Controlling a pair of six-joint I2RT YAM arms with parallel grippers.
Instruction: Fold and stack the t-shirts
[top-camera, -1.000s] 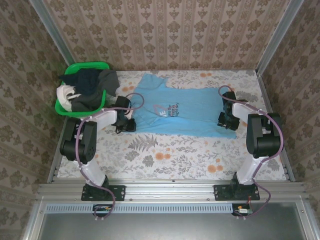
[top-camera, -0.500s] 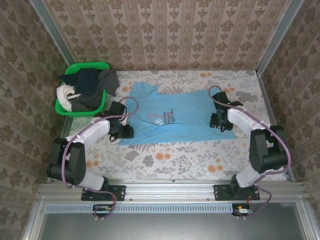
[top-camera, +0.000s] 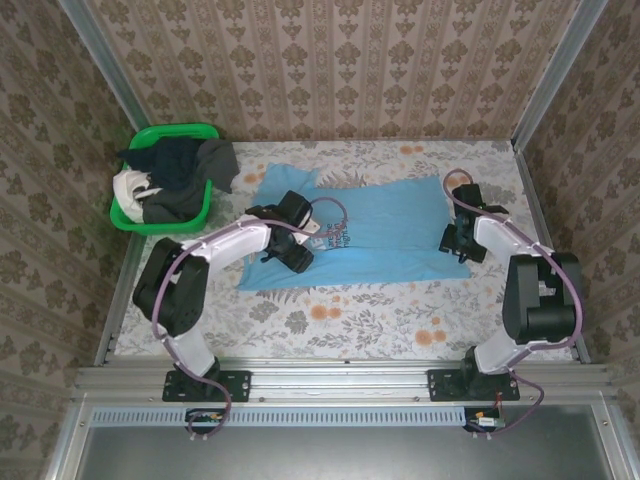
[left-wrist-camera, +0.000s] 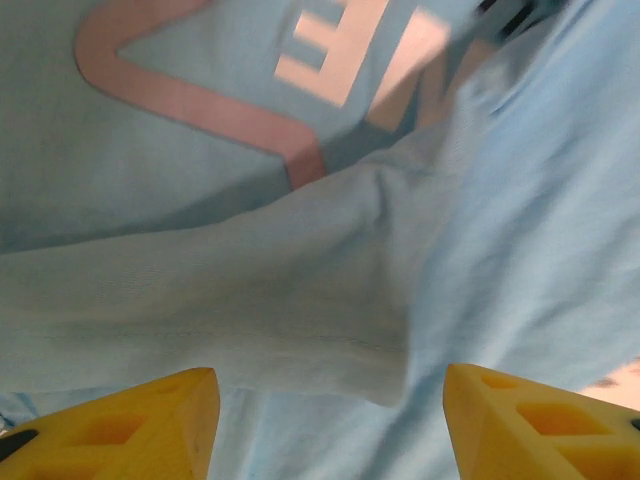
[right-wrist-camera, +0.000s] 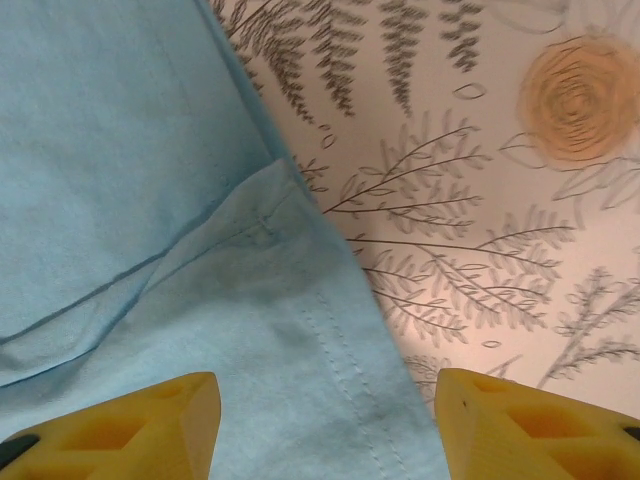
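My left gripper (left-wrist-camera: 330, 405) hangs with jaws wide over a flap of the light blue t-shirt (top-camera: 385, 235), spread mid-way across the flowered table (top-camera: 340, 315). My right gripper (right-wrist-camera: 325, 405), jaws wide, hangs over its right hem. Dark and white shirts (top-camera: 175, 180) lie heaped in the green basket (top-camera: 185, 132), far left.

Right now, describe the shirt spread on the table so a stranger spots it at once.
On the floral-print table, look mid-table, right of the green plastic basket. The light blue cloth t-shirt lies spread there, with white lettering and a pink outline; the dark and white clothes sit heaped in the basket.
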